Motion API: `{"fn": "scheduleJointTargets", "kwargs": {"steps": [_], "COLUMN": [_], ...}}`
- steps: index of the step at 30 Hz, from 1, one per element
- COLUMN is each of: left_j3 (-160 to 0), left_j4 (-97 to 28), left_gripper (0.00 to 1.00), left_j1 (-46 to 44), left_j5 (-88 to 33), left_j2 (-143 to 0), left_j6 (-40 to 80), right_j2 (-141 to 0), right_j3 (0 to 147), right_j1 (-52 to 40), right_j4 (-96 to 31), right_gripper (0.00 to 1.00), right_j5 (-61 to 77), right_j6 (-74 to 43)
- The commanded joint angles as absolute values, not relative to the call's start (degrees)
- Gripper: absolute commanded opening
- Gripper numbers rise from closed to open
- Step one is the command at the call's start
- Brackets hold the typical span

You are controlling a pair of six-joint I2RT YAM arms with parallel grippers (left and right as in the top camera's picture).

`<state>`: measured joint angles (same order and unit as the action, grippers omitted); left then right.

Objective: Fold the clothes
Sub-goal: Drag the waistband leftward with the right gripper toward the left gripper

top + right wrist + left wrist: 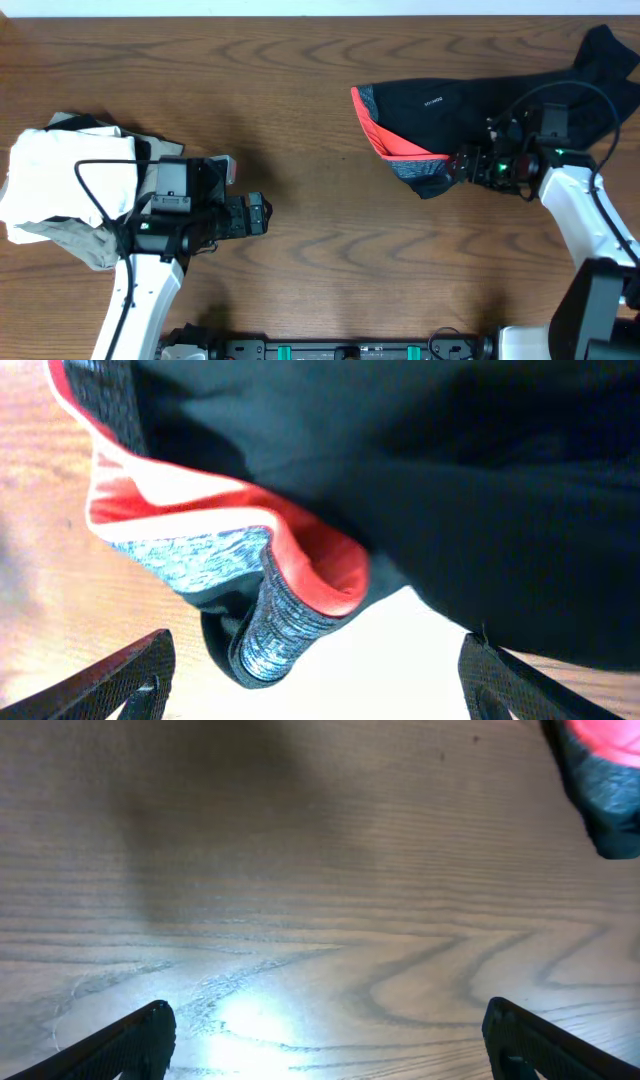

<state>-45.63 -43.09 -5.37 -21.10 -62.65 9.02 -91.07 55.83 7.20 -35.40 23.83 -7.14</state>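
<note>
Black leggings (470, 95) lie bunched near the tabletop's (300, 90) far right corner, with the grey waistband (420, 178) and coral trim (385, 135) toward the center. We see a small white logo (432, 101), unreadable. Right fingers (462, 166) are spread wide at the waistband, gripping nothing. Left fingers (258, 216) are spread wide, holding nothing.

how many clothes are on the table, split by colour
black leggings: 1
white garment: 1
olive-grey garment: 1
black garment: 1
total: 4
</note>
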Motion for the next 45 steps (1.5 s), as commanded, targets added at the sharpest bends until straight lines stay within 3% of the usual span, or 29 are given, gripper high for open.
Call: {"fn": "scheduleJointTargets", "kwargs": {"steps": [1,3,5,7,9,12,14,21,23,27,30,39,45], "left_j3": [-46.39,-46.37,-46.35,-46.35,-46.35,-46.35,-46.35,-46.35,-46.35,-46.35,-46.35,-46.35,-46.30], "left_j4": [-43.57,-43.66,-43.62,-43.62,-43.64,-43.64,-43.62,-43.62,-43.62,-43.62,-43.62,-41.36,-37.34], "left_gripper": [0.98,0.98,0.98,0.98,0.98,0.98,0.98,0.98,0.98,0.98,0.98,0.98,0.98], "left_j1": [-5.61,-5.61,-5.61,-5.61,-5.61,-5.61,-5.61,-5.61,-5.61,-5.61,-5.61,-6.35,-13.67], "left_j5": [-21.85,-21.85,-21.82,-21.82,-21.82,-21.82,-21.82,-21.82,-21.82,-21.82,-21.85,-32.71,-32.82], "left_j2": [-63.70,-64.05,-64.29,-64.31,-64.31,-64.31,-64.31,-64.31,-64.31,-64.31,-64.31,-64.31,-64.82], "left_j6": [9.10,9.10,9.10,9.10,9.10,9.10,9.10,9.10,9.10,9.10,9.10,9.72,11.86], "right_j2": [-93.69,-95.29,-96.71,-97.47,-97.45,-96.66,-95.72,-92.51,-92.51,-92.51,-92.29,-86.61,-82.61], "right_j3": [55.44,55.44,55.44,55.44,55.44,55.46,55.46,55.51,55.51,55.51,55.61,56.55,56.55], "right_j1": [6.28,5.80,5.15,4.56,4.12,3.18,1.56,-14.72,-19.59,-23.51,-22.17,-6.61,3.53], "right_j4": [-35.35,-34.79,-33.87,-32.75,-31.40,-28.73,-27.09,-23.51,-23.29,-22.31,-21.41,-25.96,-32.29], "right_gripper": [0.89,0.86,0.74,0.46,0.29,0.16,0.13,0.15,0.21,0.45,0.54,0.58,0.59], "right_j5": [26.59,26.61,26.61,26.70,27.77,31.88,37.30,51.33,50.72,45.32,40.12,23.88,13.98], "right_j6": [-5.91,-5.93,-5.96,-6.22,-6.35,-6.28,-4.99,4.71,6.15,5.52,2.26,-4.75,-7.55]}}
